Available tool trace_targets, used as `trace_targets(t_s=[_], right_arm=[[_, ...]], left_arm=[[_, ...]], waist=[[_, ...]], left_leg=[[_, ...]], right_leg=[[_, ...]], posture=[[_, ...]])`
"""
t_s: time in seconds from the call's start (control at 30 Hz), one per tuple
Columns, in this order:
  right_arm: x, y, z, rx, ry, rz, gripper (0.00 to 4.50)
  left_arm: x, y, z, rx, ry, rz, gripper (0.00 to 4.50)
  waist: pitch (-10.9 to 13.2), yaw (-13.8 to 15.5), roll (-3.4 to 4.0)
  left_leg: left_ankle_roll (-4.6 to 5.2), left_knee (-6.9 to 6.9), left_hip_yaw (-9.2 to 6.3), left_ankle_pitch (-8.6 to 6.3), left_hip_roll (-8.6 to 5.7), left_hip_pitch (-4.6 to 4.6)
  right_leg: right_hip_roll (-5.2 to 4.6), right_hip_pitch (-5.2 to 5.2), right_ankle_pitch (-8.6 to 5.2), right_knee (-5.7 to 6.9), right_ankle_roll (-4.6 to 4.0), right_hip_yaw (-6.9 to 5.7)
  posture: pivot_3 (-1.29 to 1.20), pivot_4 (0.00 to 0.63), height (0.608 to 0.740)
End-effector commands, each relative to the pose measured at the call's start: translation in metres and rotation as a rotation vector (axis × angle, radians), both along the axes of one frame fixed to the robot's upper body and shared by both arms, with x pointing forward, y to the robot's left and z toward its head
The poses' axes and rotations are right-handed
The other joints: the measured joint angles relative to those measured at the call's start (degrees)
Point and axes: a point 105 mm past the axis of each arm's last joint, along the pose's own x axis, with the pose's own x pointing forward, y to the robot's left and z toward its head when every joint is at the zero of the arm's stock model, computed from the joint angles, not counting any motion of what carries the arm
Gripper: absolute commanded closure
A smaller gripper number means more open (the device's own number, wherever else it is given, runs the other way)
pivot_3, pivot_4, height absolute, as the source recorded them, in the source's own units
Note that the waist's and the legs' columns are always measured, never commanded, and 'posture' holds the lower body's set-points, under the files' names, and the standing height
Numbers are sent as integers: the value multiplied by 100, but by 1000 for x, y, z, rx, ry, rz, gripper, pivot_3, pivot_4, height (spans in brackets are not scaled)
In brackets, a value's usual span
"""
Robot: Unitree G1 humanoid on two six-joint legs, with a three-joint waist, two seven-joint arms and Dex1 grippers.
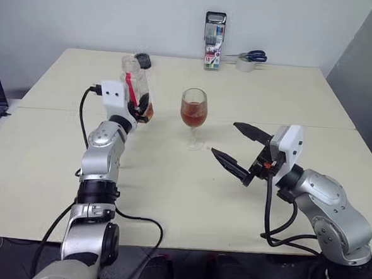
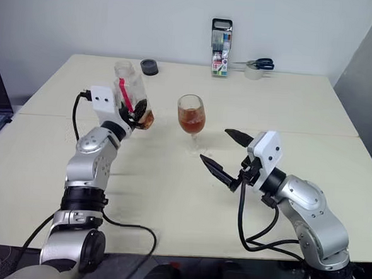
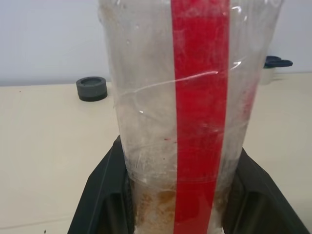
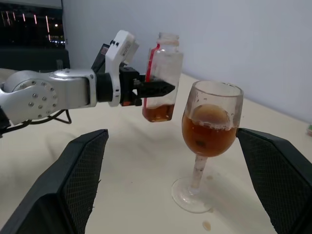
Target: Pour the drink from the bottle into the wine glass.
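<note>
Fingers of the left gripper point(image 1: 139, 111) are pinched on the lower body of the small clear plastic bottle with the red vertical label strip point(image 1: 134, 86), which it holds upright above the pale tabletop point(image 1: 170, 195), its neck uncapped. A little reddish-brown tea-coloured drink point(image 4: 157, 113) sits in the bottle's bottom. Just to the right of it, apart from it, stands the clear stemmed wine glass point(image 1: 193, 114) on the table, its bowl about half full of the same liquid.

Spread wide and holding nothing, the right gripper point(image 1: 236, 149) hovers over the table near the glass, its black fingers point(image 1: 230, 164) pointing toward it without touching.

From the left wrist, the label strip and the two black fingers point(image 3: 105, 185) flanking the bottle come up close, with a small dark round cap point(image 3: 91, 88) lying on the table behind. From the right wrist, the glass's round foot point(image 4: 191, 196) shows with a couple of small drips beside it.

At the far edge stand a pen case point(image 1: 214, 40), blue-handled scissors point(image 1: 254, 56) and a tape roll point(image 1: 244, 64)
</note>
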Motion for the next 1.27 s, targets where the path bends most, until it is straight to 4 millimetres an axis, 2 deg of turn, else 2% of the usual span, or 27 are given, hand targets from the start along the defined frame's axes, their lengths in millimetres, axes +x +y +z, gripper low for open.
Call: trace_targets(t_s=[0.03,0.27,0.47,0.53,0.77,0.87,0.97,1.03,1.17,1.23,1.27], right_arm=[[-5,6,11,24,-40,23,0],[-5,9,13,27,-41,25,0],[-4,6,14,17,-45,7,0],[-5,6,14,13,-46,8,0],[-8,8,13,-4,-52,14,0],[-8,6,10,-7,-44,-2,0],[-9,-4,-8,-60,1,-64,0],[-6,-19,-27,-91,66,-188,0],[0,-58,-63,-154,176,-530,0],[0,-68,-74,-31,293,-662,0],[0,-73,-82,-26,324,-722,0]], left_arm=[[-4,-2,11,5,-82,-20,2813],[1,9,-26,3,-12,13,2813],[-2,17,-61,4,64,36,2813],[-3,18,-63,-6,68,43,2093],[-9,23,-65,-1,70,51,39],[-17,25,-71,16,99,48,39],[-27,21,-81,-3,160,18,39],[-37,15,-84,50,181,0,39],[-59,9,-86,44,222,-7,39],[-74,-3,-88,24,253,-30,39],[-83,-9,-89,21,270,-37,39]], waist=[[0,13,-1],[-4,19,-6],[-8,16,-8],[-10,12,-8],[-10,7,-8],[-10,6,-8],[-12,15,-10],[-13,23,-12],[-15,27,-12],[-18,11,-13],[-18,11,-13]], left_leg=[[0,0,0,0,0,0],[1,1,-1,-1,-1,0],[4,0,-1,-2,-1,5],[19,-1,0,-11,-1,12],[20,-2,-3,-11,0,18],[20,-2,-2,-11,0,18],[20,-5,-4,-11,1,18],[20,-5,-5,-11,1,16],[18,-8,-3,-10,1,18],[17,-11,0,-10,3,23],[17,-16,0,-10,4,26]], right_leg=[[0,0,0,0,0,0],[0,2,0,-1,0,-3],[0,6,0,-2,0,-2],[0,11,0,-1,0,-1],[0,17,0,-1,0,-3],[0,17,0,-1,0,-1],[0,18,0,-3,0,-3],[-1,21,0,-10,0,-3],[-4,24,0,-12,0,-1],[-4,24,-1,-9,1,2],[-3,24,-1,-8,0,2]], posture=[[0,150,740],[0,150,740],[0,150,740],[0,150,740],[0,150,740],[0,150,740],[0,150,740],[0,150,740],[0,150,740],[0,150,740],[0,150,740]])
